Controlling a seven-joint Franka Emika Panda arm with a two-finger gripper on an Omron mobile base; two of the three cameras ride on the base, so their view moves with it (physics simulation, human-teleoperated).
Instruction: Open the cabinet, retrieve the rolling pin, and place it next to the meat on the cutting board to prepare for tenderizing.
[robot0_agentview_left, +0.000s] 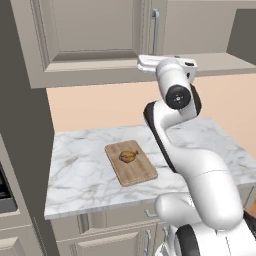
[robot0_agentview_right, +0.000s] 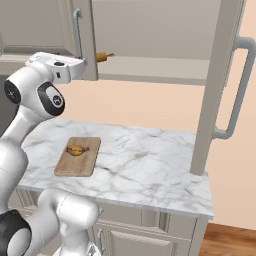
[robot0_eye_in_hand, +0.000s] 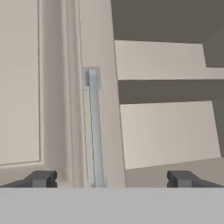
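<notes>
Cabinet (robot0_agentview_right: 150, 35): right door (robot0_agentview_right: 220, 85) swung wide, left door (robot0_eye_in_hand: 52, 87) closed w/ its bar handle (robot0_eye_in_hand: 95, 127) between the 2 spread fingertips. The hand (robot0_eye_in_hand: 111, 179) is open, holding nothing, raised to the left door's lower edge, probably to pull it so the shelf opens up. Rolling pin (robot0_agentview_right: 103, 56) lies on the cabinet shelf just behind that door's edge. Meat (robot0_agentview_left: 128, 157) sits mid cutting board (robot0_agentview_left: 131, 162), slightly toward the back wall, board space free beside it.

arm: glossy white, rounded | joints: black discs | fingertips (robot0_eye_in_hand: 41, 179): dark grey
</notes>
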